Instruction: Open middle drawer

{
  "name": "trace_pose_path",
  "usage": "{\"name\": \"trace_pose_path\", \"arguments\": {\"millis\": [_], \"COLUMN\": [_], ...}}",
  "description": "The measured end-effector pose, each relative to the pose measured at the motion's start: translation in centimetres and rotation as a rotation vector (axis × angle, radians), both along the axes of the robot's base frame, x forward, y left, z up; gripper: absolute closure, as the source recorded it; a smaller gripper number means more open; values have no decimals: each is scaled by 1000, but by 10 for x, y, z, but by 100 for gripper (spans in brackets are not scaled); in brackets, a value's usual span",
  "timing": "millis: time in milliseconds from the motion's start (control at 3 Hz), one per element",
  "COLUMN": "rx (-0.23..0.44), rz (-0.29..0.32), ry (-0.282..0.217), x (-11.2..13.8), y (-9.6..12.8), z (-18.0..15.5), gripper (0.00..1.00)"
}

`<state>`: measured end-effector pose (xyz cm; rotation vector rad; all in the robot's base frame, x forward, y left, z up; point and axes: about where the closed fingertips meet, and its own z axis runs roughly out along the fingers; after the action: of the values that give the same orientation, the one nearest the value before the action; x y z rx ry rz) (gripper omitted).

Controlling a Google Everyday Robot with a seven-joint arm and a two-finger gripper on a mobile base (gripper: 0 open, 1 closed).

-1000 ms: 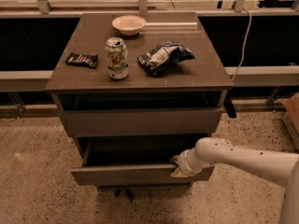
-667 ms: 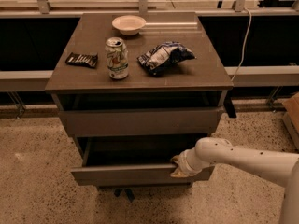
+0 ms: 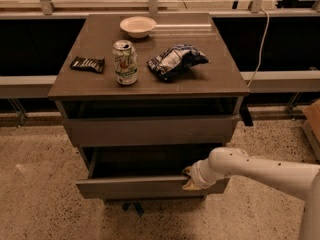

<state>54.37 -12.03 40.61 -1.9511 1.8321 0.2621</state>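
The middle drawer (image 3: 135,188) has a flat grey-brown front and is pulled out partway, showing its dark shallow box (image 3: 140,161). My gripper (image 3: 188,179) is at the right part of the front's top edge. One fingertip sits inside the box and one on the outer face, opening around the front. My white arm (image 3: 260,171) reaches in from the right. Above it is another grey drawer front (image 3: 150,130) with a dark gap over it. Any drawer below is hidden.
On the cabinet top (image 3: 220,79) stand a white bowl (image 3: 138,26), a drink can (image 3: 124,62), a crumpled chip bag (image 3: 175,60) and a dark snack bar (image 3: 87,64). A cable (image 3: 260,44) hangs at the right. A brown box (image 3: 313,121) sits at the far right on the speckled floor (image 3: 40,194).
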Motion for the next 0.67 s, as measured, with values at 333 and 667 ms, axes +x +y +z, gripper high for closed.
{"name": "trace_pose_path", "arguments": {"millis": [333, 667], "rx": [0, 1], "rz": [1, 2], "ry": [1, 3], "x": [0, -1], "y": [0, 1], "z": [-1, -2], "gripper": [28, 5]}}
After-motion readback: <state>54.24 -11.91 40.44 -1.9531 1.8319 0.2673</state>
